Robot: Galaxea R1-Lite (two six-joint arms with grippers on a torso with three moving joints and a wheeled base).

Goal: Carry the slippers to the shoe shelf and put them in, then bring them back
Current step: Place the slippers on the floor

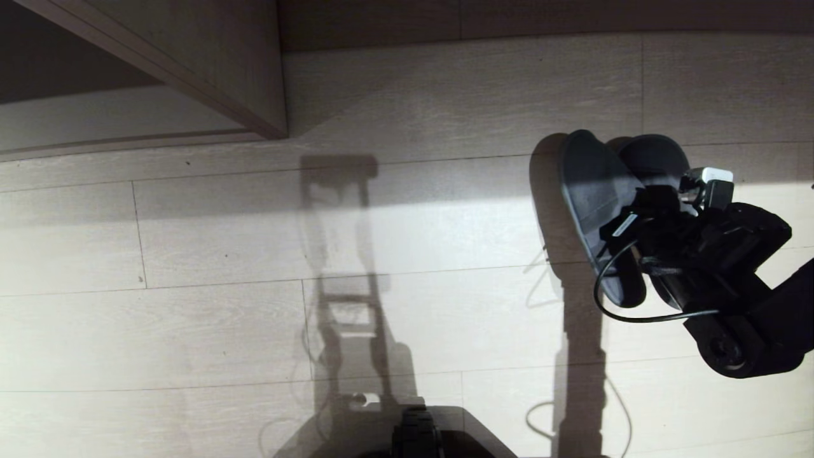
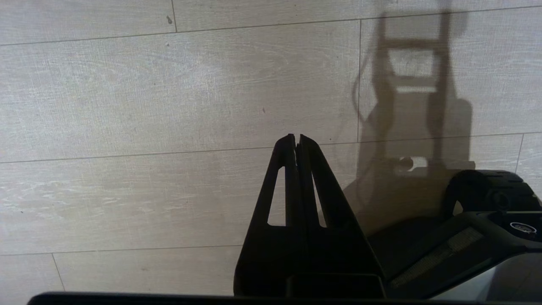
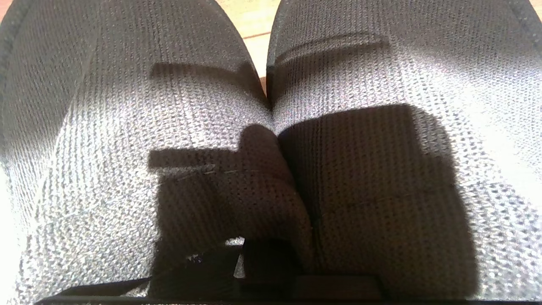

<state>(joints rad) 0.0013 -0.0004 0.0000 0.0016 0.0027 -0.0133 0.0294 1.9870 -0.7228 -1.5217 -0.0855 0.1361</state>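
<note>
The right gripper is pinching the slippers together, clear of the floor—long axes running twelve to six. The shoe shelf is lying far off at ten o'clock—the left gripper is hanging closed, empty.

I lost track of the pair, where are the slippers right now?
In the head view the slippers are at the right, pinched together in the right gripper above the wood floor, apart from the cabinet corner at upper left.
</note>
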